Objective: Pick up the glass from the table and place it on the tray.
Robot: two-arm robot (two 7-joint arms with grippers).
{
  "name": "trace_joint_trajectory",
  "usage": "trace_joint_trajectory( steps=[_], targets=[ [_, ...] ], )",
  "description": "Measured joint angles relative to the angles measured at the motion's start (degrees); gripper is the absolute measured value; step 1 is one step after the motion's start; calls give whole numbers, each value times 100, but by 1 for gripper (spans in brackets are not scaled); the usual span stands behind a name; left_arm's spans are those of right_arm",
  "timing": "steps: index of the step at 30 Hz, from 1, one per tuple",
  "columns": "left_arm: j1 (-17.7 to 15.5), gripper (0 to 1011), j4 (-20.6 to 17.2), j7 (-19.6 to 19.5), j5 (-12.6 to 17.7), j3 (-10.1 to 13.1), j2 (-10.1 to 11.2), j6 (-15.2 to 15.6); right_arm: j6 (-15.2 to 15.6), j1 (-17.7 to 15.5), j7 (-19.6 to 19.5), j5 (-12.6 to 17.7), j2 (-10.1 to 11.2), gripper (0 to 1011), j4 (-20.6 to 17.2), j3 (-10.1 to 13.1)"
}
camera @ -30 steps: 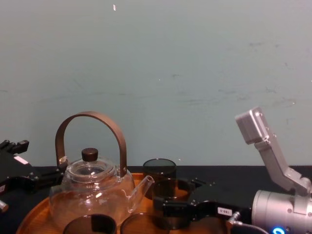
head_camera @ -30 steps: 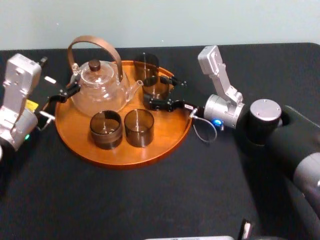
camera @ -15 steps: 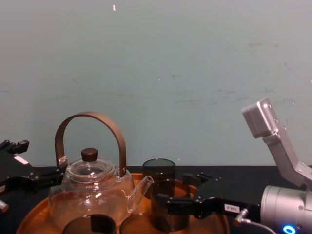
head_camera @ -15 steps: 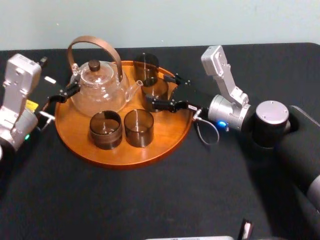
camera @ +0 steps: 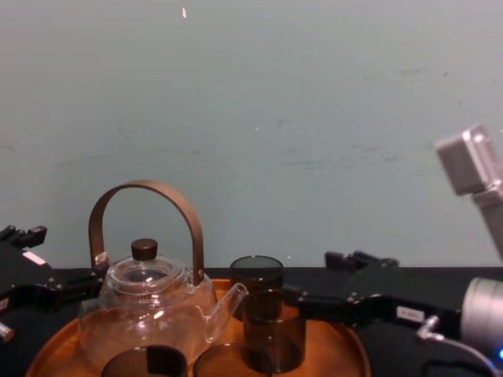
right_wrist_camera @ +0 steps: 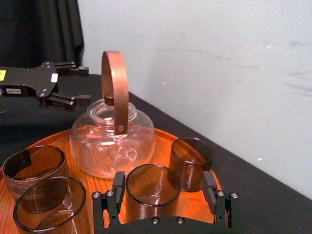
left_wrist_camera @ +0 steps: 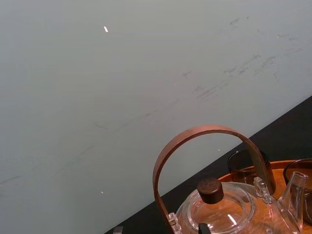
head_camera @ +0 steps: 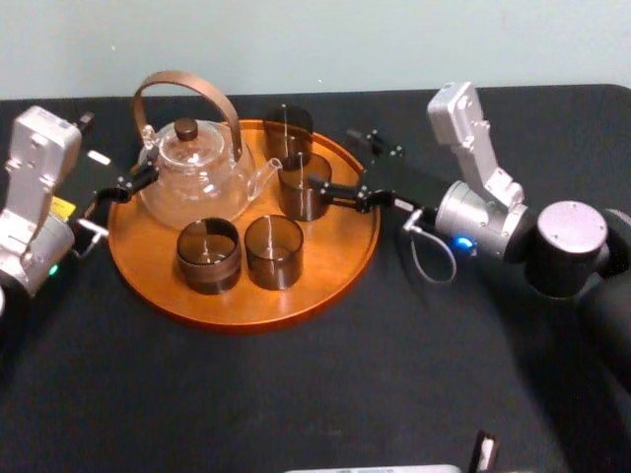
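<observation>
Chest view: tray [camera: 330, 349] front ran off the lower edge | left wrist view: teapot [left_wrist_camera: 234, 214] base was cropped

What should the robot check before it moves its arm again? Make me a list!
1. Glass upright on the tray: ok.
2. Right gripper open: ok.
3. Fingers clear of the glass: cannot tell; one fingertip looks right beside it.
4. Teapot upright: ok.
5. Left gripper parked by the tray's left edge, out of the way: ok.
</observation>
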Motion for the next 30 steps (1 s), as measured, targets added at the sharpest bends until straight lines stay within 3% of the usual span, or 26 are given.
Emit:
trace_joint_trajectory(
  steps=[14,20,30],
  targets=[
    [0,1001,0,0,0,0,0,0,148,-755,-666,108,595,1002,-1134,480],
    [0,1002,0,0,0,0,0,0,229,-1019,-936,96,745,1002,-1370,716],
    [0,1001,0,0,0,0,0,0,243,-1318,-1212,53,798,1003,-1489,1063]
  ],
)
